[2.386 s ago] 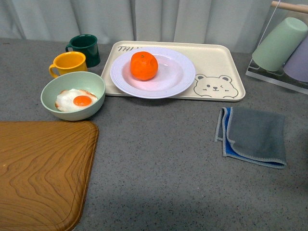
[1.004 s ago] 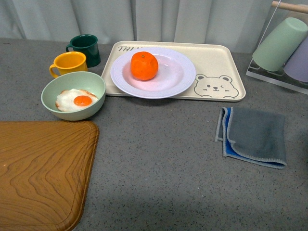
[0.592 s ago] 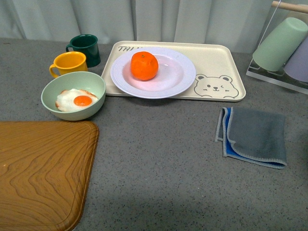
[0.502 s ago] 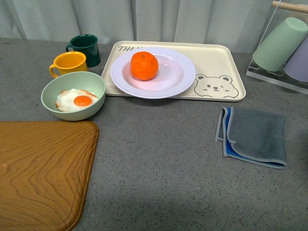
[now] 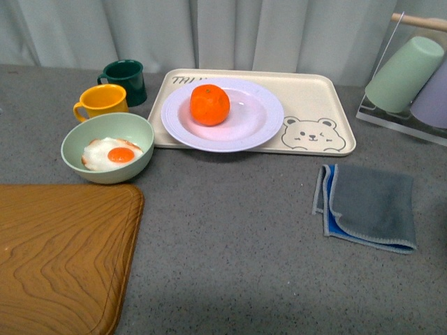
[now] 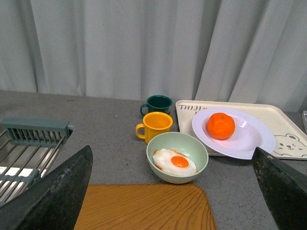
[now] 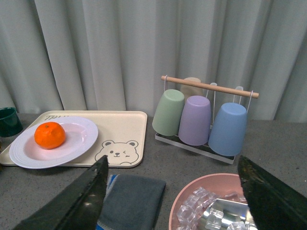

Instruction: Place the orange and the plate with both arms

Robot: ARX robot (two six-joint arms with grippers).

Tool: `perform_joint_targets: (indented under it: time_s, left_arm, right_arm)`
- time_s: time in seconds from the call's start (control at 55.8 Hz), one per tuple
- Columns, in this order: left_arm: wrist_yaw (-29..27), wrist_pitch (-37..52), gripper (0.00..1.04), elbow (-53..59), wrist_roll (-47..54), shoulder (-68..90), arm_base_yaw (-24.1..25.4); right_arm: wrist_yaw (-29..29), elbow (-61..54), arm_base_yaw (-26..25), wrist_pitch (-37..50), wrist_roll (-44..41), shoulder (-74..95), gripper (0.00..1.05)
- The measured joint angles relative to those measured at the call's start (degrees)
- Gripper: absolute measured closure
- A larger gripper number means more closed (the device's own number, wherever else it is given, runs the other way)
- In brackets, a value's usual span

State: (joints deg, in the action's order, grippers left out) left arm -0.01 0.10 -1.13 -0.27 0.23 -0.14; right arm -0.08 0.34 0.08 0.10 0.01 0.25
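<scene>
Both jaws spread wide and empty, round bright orange [image 5: 209,105] sitting on the smooth pale lavender plate [image 5: 258,125] atop the bear-printed cream tray [image 5: 314,94]; best approach squarely, one arm each.

Ahead of me, a dark grey speckled countertop [image 5: 230,230] fills most of the front view. Pale grey-white curtains [image 5: 209,31] hang in soft vertical folds across the whole top of the frame, closing off the back of the counter. A wooden board [image 5: 59,255] with wavy grain covers the lower left corner of the frame. In my left wrist view, a grey-green wire dish rack [image 6: 29,143] sits at the left edge, on the counter. The light is even and soft, leaving only faint shadows on the counter.
</scene>
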Motion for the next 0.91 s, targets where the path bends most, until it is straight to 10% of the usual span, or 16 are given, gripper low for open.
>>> perform_joint_targets:
  time_s: [0.108,0.915]
  left_arm:
    - [0.0,0.0,0.07,0.0,0.0,0.0,0.0]
    - [0.0,0.0,0.07,0.0,0.0,0.0,0.0]
  right_arm:
    - [0.0,0.0,0.0,0.0,0.0,0.0,0.08]
    - [0.0,0.0,0.0,0.0,0.0,0.0,0.09]
